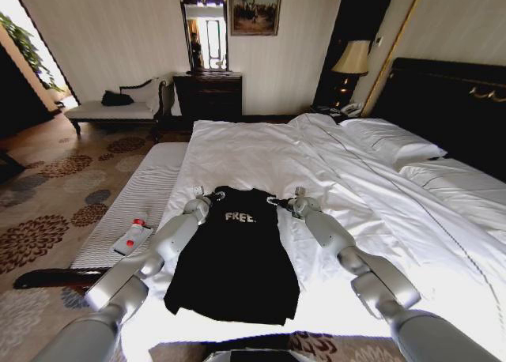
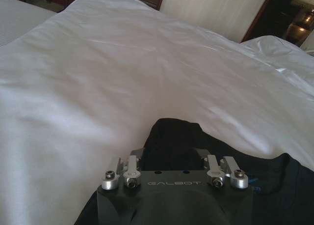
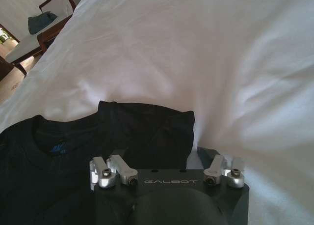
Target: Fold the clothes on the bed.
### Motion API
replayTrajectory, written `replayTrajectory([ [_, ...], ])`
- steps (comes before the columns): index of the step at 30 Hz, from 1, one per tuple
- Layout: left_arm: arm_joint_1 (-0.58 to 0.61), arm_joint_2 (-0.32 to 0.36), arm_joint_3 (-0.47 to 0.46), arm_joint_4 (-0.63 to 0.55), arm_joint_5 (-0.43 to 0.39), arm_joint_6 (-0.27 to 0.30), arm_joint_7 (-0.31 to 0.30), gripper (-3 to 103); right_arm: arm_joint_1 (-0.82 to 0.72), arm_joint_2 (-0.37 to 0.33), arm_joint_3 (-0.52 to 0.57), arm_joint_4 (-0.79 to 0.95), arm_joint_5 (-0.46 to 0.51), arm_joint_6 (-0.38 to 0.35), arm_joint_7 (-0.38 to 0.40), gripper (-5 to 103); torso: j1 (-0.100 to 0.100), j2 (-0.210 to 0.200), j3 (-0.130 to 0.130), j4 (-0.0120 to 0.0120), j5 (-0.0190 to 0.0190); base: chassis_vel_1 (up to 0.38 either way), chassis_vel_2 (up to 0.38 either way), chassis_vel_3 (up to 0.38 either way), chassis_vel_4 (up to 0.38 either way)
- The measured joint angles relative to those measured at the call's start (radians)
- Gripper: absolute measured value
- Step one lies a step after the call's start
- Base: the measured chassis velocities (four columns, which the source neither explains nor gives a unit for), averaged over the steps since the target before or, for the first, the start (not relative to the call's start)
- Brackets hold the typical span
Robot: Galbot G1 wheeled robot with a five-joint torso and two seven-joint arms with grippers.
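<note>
Shirt point(image 1: 237, 259) is lying flat on the bed point(image 1: 316, 164), collar end pointing to 12 o'clock, between both claws. Left claw point(image 1: 202, 197) is sitting at its 10 o'clock shoulder, jaws spread around a fabric fold. Right claw point(image 1: 283, 203) is sitting at the 2 o'clock shoulder, jaws also spread over fabric. Black tee, white "FREE" lettering, sleeves tucked in.

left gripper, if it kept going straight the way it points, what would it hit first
Probably the folded shoulder of the black short-sleeved T-shirt, which lies right at the left gripper. Past that fabric there is open white bedsheet running toward the far edge of the bed; depth is hard to judge.
</note>
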Motion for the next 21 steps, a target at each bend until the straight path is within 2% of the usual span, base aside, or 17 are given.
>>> replayTrajectory([
  [1, 0.0, 0.0, 0.002, -0.001, 0.0, 0.001, -0.001, 44, -0.003, -0.001, 0.0, 0.004, 0.001, 0.0, 0.001, 71, 0.0, 0.0, 0.0, 0.0, 0.0001, 0.0, 0.0, 0.0, 0.0],
  [2, 0.0, 0.0, 0.004, -0.002, 0.0, 0.001, -0.002, 44, -0.004, -0.001, -0.001, 0.007, 0.001, 0.0, 0.002, 65, 0.0, 0.0, 0.0, 0.0, 0.0, 0.0, 0.0, 0.0, 0.0],
  [3, 0.0, 0.0, 0.004, -0.004, 0.0, 0.002, -0.003, 39, -0.006, -0.001, -0.001, 0.009, 0.002, 0.0, 0.003, 65, 0.0, 0.0, 0.0, -0.0001, 0.0001, 0.0, 0.0, 0.0, 0.0],
  [4, 0.0, 0.0, 0.004, -0.004, 0.0, 0.002, -0.003, 39, -0.006, -0.001, -0.001, 0.009, 0.002, 0.0, 0.003, 65, 0.0, 0.0, 0.0, -0.0001, 0.0001, 0.0, 0.0, 0.0, 0.0],
  [5, 0.001, 0.001, 0.004, -0.007, -0.001, 0.002, -0.005, 34, -0.007, -0.002, -0.001, 0.011, 0.004, -0.002, 0.006, 54, 0.0, 0.0, 0.0, -0.0002, 0.0001, 0.0, 0.0, 0.0, 0.0],
  [6, 0.003, 0.002, 0.004, -0.009, -0.001, 0.003, -0.006, 28, -0.008, -0.002, -0.001, 0.012, 0.004, -0.004, 0.007, 54, 0.0, 0.0, 0.0, -0.0002, 0.0001, 0.0, 0.0, 0.0, 0.0],
  [7, 0.005, 0.006, 0.005, -0.011, -0.001, 0.004, -0.008, 23, -0.008, -0.002, -0.002, 0.014, 0.005, -0.006, 0.008, 49, 0.0, 0.0, 0.0, -0.0002, 0.0, 0.0, 0.0, 0.0, 0.0],
  [8, 0.005, 0.006, 0.005, -0.011, -0.001, 0.004, -0.008, 23, -0.008, -0.002, -0.002, 0.014, 0.005, -0.006, 0.008, 49, 0.0, 0.0, 0.0, -0.0002, 0.0, 0.0, 0.0, 0.0, 0.0],
  [10, 0.008, 0.012, 0.005, -0.015, -0.001, 0.004, -0.009, 12, -0.011, -0.001, -0.002, 0.018, 0.007, -0.009, 0.009, 38, 0.0, 0.0, 0.0, -0.0001, 0.0001, 0.0, 0.0, 0.0, 0.0],
  [11, 0.009, 0.016, 0.005, -0.016, -0.002, 0.004, -0.01, 12, -0.012, 0.0, -0.001, 0.02, 0.008, -0.01, 0.01, 33, 0.0, 0.0, 0.0, -0.0001, 0.0, 0.0, 0.0, 0.0, 0.0],
  [12, 0.012, 0.02, 0.005, -0.019, -0.002, 0.005, -0.012, 7, -0.014, 0.002, -0.001, 0.021, 0.009, -0.01, 0.012, 27, 0.0, 0.0, 0.0, -0.0001, 0.0, 0.0, 0.0, 0.0, 0.0],
  [15, 0.017, 0.028, 0.002, -0.022, -0.003, 0.005, -0.014, 1, -0.018, 0.005, 0.001, 0.021, 0.009, -0.01, 0.015, 22, 0.0, 0.0, 0.0, 0.0, 0.0, 0.0, 0.0, 0.0, 0.0],
  [17, 0.02, 0.032, -0.002, -0.022, -0.002, 0.004, -0.016, 1, -0.02, 0.008, 0.002, 0.021, 0.009, -0.011, 0.017, 12, 0.0, 0.0, 0.0, 0.0, 0.0, 0.0, 0.0, 0.0, 0.0],
  [18, 0.02, 0.032, -0.002, -0.022, -0.002, 0.004, -0.016, 1, -0.02, 0.008, 0.002, 0.021, 0.009, -0.011, 0.017, 12, 0.0, 0.0, 0.0, 0.0, 0.0, 0.0, 0.0, 0.0, 0.0],
  [20, 0.021, 0.032, -0.01, -0.018, -0.002, 0.003, -0.016, 1, -0.02, 0.01, 0.003, 0.019, 0.009, -0.011, 0.017, 3, 0.0, 0.0, 0.0, -0.0001, 0.0, 0.0, 0.0, 0.0, 0.0],
  [21, 0.022, 0.033, -0.013, -0.017, -0.002, 0.002, -0.016, 1, -0.02, 0.011, 0.003, 0.017, 0.009, -0.01, 0.017, 2, 0.0, 0.0, 0.0, -0.0001, 0.0, 0.0, 0.0, 0.0, 0.0],
])
